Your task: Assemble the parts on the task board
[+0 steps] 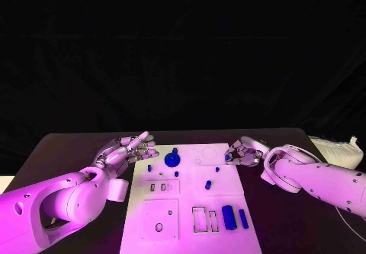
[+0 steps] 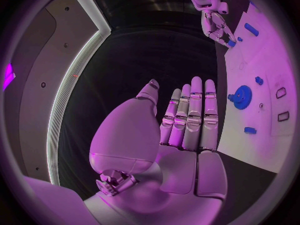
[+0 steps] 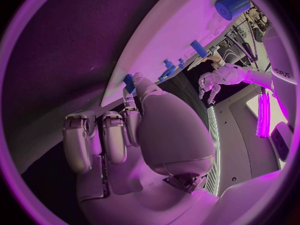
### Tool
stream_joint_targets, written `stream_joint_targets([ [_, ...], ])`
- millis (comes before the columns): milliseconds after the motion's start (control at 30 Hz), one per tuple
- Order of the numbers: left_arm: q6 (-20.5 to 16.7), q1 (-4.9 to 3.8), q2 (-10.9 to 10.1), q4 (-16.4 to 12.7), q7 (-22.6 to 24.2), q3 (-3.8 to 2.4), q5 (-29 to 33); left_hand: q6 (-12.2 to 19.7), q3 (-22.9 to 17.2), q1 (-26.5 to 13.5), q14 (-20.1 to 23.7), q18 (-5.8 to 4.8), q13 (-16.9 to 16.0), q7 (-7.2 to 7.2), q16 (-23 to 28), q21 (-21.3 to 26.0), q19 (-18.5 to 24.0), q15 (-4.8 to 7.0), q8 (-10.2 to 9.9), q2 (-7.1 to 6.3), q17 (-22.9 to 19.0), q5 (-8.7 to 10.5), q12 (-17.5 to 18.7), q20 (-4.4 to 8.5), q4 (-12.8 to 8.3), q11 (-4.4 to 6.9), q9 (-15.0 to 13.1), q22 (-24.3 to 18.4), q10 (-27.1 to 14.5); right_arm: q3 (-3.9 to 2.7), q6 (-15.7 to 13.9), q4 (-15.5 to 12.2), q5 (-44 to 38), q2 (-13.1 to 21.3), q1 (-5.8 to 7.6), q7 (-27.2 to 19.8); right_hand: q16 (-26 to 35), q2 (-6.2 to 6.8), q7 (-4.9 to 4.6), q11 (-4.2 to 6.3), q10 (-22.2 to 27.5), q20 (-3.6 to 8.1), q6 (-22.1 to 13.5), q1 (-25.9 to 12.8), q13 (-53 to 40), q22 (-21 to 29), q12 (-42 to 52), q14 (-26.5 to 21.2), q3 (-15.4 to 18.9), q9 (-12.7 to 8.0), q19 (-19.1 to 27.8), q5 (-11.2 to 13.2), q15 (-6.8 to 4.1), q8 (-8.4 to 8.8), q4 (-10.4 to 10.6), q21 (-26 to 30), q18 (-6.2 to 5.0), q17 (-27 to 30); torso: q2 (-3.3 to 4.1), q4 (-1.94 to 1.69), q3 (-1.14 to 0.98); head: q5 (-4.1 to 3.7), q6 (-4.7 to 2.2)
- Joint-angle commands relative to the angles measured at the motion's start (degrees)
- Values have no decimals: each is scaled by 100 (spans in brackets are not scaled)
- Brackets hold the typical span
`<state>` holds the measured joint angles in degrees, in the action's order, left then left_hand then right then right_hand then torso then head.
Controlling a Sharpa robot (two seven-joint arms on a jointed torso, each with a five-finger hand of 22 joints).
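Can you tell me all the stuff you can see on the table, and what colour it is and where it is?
Flat white task board: one, white, middle of the black table.
Round blue gear-shaped part: one, blue, far end of the board, toward the left hand.
Long blue block parts: two, blue, side by side at the near right of the board.
Small blue peg parts: several, blue, scattered over the middle of the board.
Black table: one, black, under everything.
White crumpled object: one, white, at the table's far right edge.
Left hand: silver, fingers apart, holding nothing, left of the board.
Right hand: silver, at the board's far right edge; it seems to pinch a small blue part.
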<state>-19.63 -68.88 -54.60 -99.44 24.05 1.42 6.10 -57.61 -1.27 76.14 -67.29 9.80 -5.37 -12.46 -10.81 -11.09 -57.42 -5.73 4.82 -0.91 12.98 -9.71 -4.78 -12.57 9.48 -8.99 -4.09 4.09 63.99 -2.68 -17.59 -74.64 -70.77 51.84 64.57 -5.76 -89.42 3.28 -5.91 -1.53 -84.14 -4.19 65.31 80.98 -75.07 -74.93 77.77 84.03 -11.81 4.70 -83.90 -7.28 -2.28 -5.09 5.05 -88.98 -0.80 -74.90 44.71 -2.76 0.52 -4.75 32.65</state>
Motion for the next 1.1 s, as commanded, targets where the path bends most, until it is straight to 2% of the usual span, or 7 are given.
stream_joint_targets([
  [33, 110, -1, 6, -8, 32, -3, 9, 23, 7, 48, -6, 74, 3, -3, 22, 23, -47, -28, -40, 27, 10, -31, 36, 1, -30, -3, -4, -8, -40, 8, -56, 23, -200, -30, -14, 107, -34, -82, 20, 53, -208, 56, 68, 15, -894, -1373, 45, 586, -36, 18, -539, 20, -45, -48, -11, -41, 48, -1456, -1, -3, -1, -10, 11],
  [300, 113, -1, 12, 3, 30, -3, 9, 23, 7, 48, -6, 74, 3, -3, 22, 23, -47, -28, -40, 27, 10, -31, 36, 1, -30, -3, -4, -8, -40, -5, -415, -128, -252, -52, -11, 225, -42, -195, 80, 108, -225, 103, 183, 67, -914, -1376, 79, 590, -165, 33, -540, -35, -94, -65, -101, -42, 48, -1475, -10, -8, -2, 2, 15],
  [500, 119, -1, 18, 38, 34, -2, 9, 23, 4, 56, -8, 74, 2, -3, 25, 27, -50, -28, -42, 37, 13, -31, 38, 1, -39, -3, -4, -9, -40, -60, -650, -546, -282, -32, 65, 393, -51, -246, 88, 119, -230, 123, 205, 78, -920, -1369, 85, 594, -249, 37, -537, -85, -108, -55, -159, -39, 47, -1495, -17, -8, 6, 21, 27],
  [700, 124, -1, 32, 115, 43, -2, 29, 23, 4, 56, -8, 74, 2, -3, 25, 27, -50, -28, -42, 37, 13, -31, 38, 1, -39, -3, -4, -9, -40, -76, -695, -1074, -486, -153, 147, 698, -52, -256, 86, 118, -229, 127, 208, 60, -918, -1367, 81, 594, -268, 38, -536, -106, -110, -50, -166, -38, 46, -1496, -38, -21, 25, 59, 56],
  [833, 129, -1, 45, 167, 47, -2, 49, 23, 4, 56, -8, 74, 2, -3, 25, 27, -50, -28, -42, 37, 13, -31, 38, 1, -39, -3, -4, -9, -40, -57, -643, -1272, -683, -355, 140, 884, -50, -260, 84, 116, -224, 129, 206, 35, -910, -1363, 64, 594, -273, 38, -534, -109, -110, -45, -162, -36, 45, -1493, -59, -34, 36, 105, 107],
  [1000, 144, -1, 84, 244, 48, -2, 80, 23, 4, 56, -8, 74, 2, -3, 25, 27, -50, -28, -42, 37, 13, -31, 38, 1, -39, -3, -4, -9, -40, 2, -519, -1401, -985, -657, 70, 1083, -48, -260, 82, 115, -219, 130, 202, 9, -903, -1362, 47, 593, -277, 37, -533, -106, -109, -38, -158, -35, 45, -1489, -109, -63, 69, 152, 194],
  [1100, 150, -1, 108, 285, 49, -1, 93, 23, 4, 56, -8, 74, 2, -3, 25, 27, -50, -28, -42, 37, 13, -31, 38, 1, -39, -3, -4, -9, -40, 47, -457, -1376, -1127, -864, 14, 1180, -44, -260, 79, 112, -215, 130, 194, -25, -897, -1350, 34, 591, -283, 35, -527, -107, -108, -27, -153, -30, 42, -1480, -131, -70, 86, 178, 218],
])
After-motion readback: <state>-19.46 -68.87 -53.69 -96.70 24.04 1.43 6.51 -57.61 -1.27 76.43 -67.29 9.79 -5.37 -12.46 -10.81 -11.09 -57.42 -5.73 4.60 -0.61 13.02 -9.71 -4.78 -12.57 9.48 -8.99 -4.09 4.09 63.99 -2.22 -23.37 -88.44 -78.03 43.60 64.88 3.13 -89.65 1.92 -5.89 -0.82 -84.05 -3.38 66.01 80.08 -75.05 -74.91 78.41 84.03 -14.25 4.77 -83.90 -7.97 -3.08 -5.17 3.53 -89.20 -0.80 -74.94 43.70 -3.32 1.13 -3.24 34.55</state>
